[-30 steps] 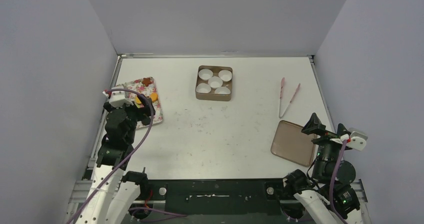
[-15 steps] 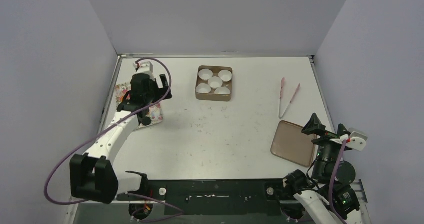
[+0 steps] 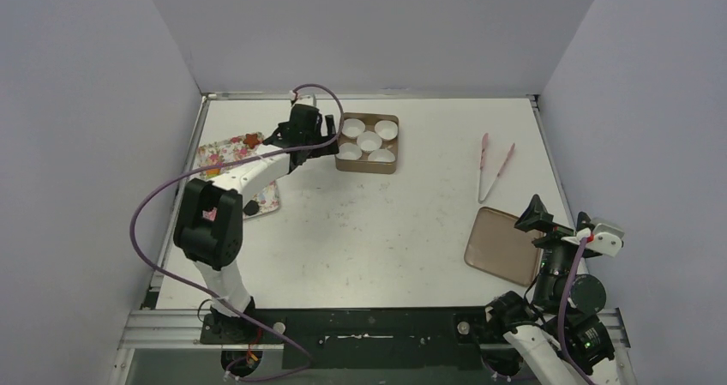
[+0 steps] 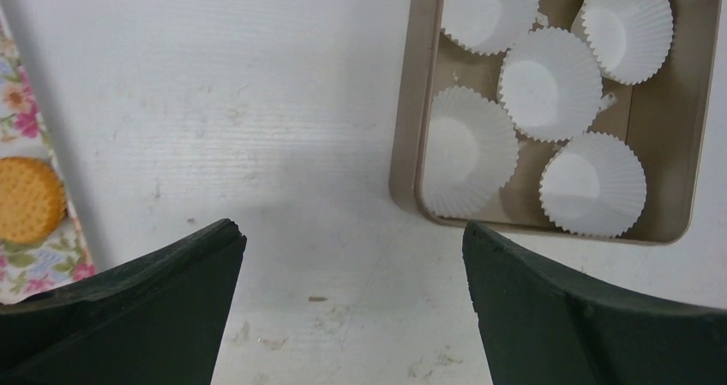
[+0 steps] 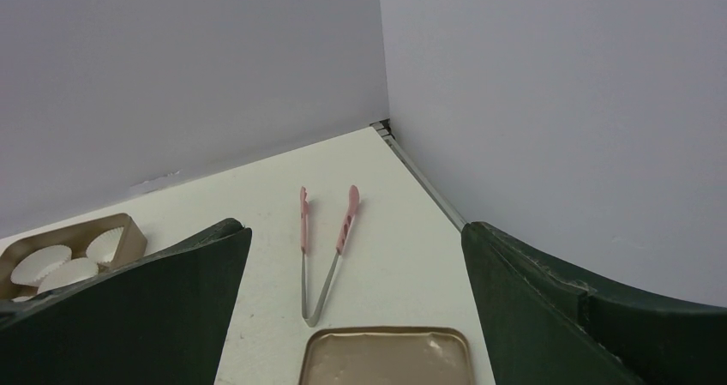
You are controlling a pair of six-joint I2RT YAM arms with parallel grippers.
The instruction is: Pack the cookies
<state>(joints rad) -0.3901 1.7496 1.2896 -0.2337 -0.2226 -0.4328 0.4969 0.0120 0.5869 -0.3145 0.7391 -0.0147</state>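
The desk (image 3: 369, 231) carries every item. The lid (image 3: 504, 246) lies at lower right of the overhead view, with the tongs (image 3: 495, 169) above it. The tin (image 3: 367, 169) with its paper cups (image 4: 549, 83) sits at upper centre, and the floral tray (image 3: 214, 155) at upper left.

The left pincer (image 4: 347, 228), spread and empty, hangs over bare desk between tray and tin. The right pincer (image 5: 356, 228), also spread and empty, hangs at lower right.

The cookies (image 4: 27, 200) rest on the tray, at the left edge of the left wrist view. They are round, bar one star-shaped, so no grasp axis applies. The left arm is far nearer.
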